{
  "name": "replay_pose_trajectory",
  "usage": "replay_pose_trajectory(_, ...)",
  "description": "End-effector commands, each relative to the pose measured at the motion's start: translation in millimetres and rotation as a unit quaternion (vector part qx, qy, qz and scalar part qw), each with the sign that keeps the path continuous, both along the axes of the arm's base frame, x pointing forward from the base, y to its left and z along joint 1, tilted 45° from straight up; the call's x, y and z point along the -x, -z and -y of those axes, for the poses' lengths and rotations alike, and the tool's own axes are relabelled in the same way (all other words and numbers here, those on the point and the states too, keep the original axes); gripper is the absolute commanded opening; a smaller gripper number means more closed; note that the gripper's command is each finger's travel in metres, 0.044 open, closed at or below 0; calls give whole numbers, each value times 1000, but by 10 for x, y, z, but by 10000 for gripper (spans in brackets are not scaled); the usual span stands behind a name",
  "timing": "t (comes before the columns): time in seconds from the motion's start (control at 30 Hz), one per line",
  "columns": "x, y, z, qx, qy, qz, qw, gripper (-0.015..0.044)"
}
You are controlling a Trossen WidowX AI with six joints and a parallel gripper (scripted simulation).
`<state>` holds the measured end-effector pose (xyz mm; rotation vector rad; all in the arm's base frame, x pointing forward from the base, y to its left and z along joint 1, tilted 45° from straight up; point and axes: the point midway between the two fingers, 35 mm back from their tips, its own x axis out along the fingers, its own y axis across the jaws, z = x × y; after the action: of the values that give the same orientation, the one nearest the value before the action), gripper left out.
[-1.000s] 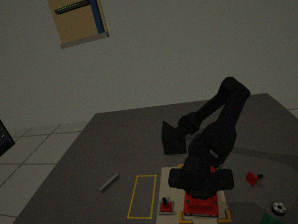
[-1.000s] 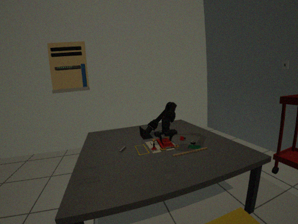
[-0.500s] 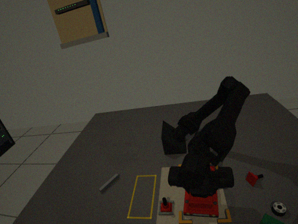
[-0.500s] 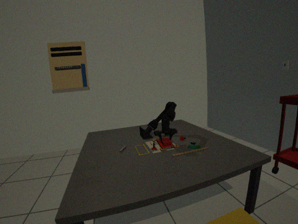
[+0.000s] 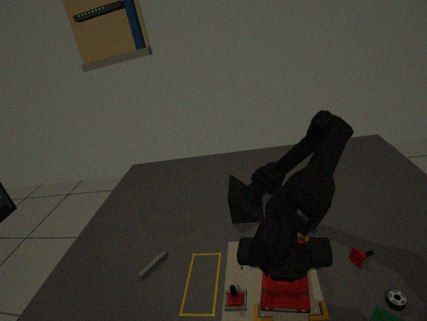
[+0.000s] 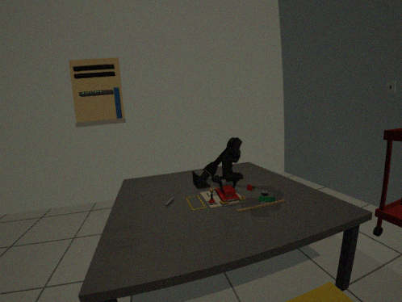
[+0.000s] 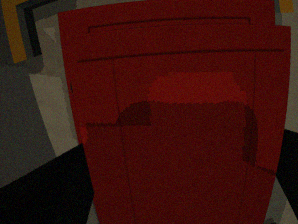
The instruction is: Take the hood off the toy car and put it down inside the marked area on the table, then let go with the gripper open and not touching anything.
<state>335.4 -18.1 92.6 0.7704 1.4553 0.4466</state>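
The red toy car (image 5: pixel 285 296) (image 6: pixel 230 195) sits on a pale board (image 5: pixel 253 296) with yellow corner brackets. My gripper (image 5: pixel 285 275) (image 6: pixel 228 186) (image 7: pixel 184 146) is low over the car's far part, its black fingers on either side of it. It is shut on the hood (image 7: pixel 185 160), a wide red panel that fills the middle of the wrist view. The arm hides the far part of the hood in the top view. I cannot tell whether the hood is raised off the body. The marked area, a yellow outline (image 5: pixel 207 254) (image 6: pixel 198 208), lies left of the board.
A red block with a black lever (image 5: pixel 235 299) stands on the board left of the car. A grey bar (image 5: pixel 153 264) (image 6: pixel 169 201) lies further left. To the right are a red piece (image 5: pixel 357 257) (image 6: pixel 249 187), a wheel (image 5: pixel 396 299), a green block (image 6: pixel 266 199) and a wooden stick (image 6: pixel 260 206).
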Motion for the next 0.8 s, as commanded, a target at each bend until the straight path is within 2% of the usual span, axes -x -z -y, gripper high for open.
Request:
replay_pose_trajectory(0.0, -6, -28, 28, 2, -2, 3, 1000, 0)
replay_pose_trajectory(0.33, 0, -94, 95, 2, -2, 2, 1000, 0)
replay_pose_trajectory(0.77, 44, -384, 381, 3, -2, 2, 1000, 0)
